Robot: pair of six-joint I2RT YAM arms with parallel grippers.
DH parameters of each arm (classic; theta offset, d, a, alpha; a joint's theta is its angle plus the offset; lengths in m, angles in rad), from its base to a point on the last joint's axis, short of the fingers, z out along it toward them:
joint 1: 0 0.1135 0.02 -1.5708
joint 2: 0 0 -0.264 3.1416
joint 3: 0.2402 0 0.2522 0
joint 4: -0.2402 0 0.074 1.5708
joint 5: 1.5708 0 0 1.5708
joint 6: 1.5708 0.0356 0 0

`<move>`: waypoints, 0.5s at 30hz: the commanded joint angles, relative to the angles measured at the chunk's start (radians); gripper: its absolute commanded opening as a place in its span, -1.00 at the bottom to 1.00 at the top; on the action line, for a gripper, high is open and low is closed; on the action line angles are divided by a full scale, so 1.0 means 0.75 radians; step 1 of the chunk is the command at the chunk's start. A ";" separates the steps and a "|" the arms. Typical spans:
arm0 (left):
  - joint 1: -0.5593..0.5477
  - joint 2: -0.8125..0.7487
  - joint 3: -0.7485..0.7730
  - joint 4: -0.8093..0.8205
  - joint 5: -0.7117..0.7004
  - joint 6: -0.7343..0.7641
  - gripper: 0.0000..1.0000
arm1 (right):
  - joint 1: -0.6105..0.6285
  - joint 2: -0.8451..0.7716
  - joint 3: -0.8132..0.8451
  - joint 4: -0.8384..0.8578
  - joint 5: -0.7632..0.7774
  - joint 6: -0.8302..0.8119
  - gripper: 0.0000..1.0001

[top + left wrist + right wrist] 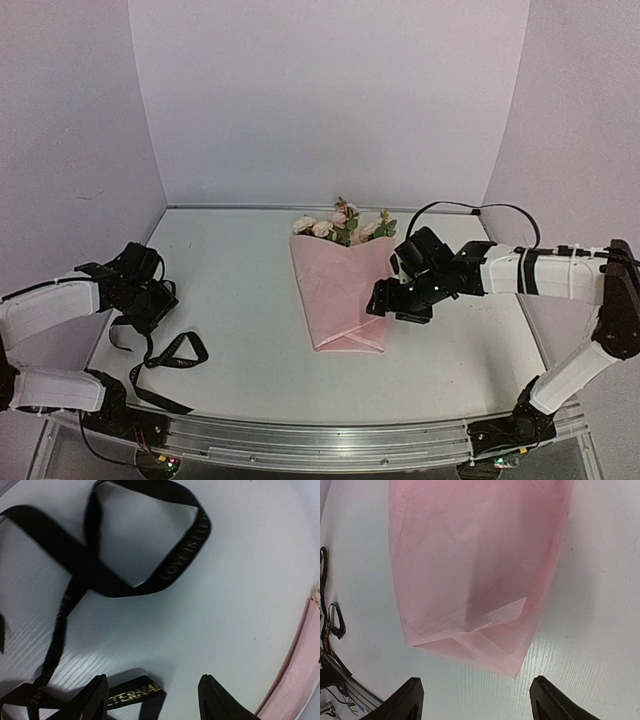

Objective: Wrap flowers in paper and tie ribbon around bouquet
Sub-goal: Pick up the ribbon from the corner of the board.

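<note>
The bouquet lies mid-table: pink paper (340, 290) folded into a cone around the flowers (345, 227), whose pink and cream blooms stick out at the far end. My right gripper (393, 300) hovers at the cone's right edge. In the right wrist view it is open (476, 680), just short of the paper's (470, 570) folded bottom corner, holding nothing. The black ribbon (170, 355) lies looped on the table at the left. My left gripper (150, 305) is over it, open (154, 680). One lettered ribbon end (135, 690) lies beside its left finger, and a loop (185, 560) lies ahead.
White walls close the table on three sides. A metal rail (320, 440) runs along the near edge. The right arm's black cable (470, 208) arcs above the table's back right. The paper's edge (300, 680) shows at the right of the left wrist view.
</note>
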 commanded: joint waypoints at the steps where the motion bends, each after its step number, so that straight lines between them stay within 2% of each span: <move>1: -0.058 -0.183 -0.068 -0.302 -0.235 -0.317 0.28 | 0.006 -0.064 -0.040 0.031 -0.036 -0.019 0.50; 4: -0.061 -0.226 -0.130 -0.313 -0.267 -0.386 0.28 | 0.007 -0.070 -0.063 0.049 -0.070 -0.010 0.50; 10: -0.063 -0.143 -0.204 -0.336 -0.227 -0.523 0.31 | 0.007 -0.101 -0.106 0.049 -0.127 0.015 0.49; 15: -0.063 -0.096 -0.198 -0.289 -0.206 -0.518 0.33 | 0.006 -0.128 -0.147 0.051 -0.122 0.037 0.48</move>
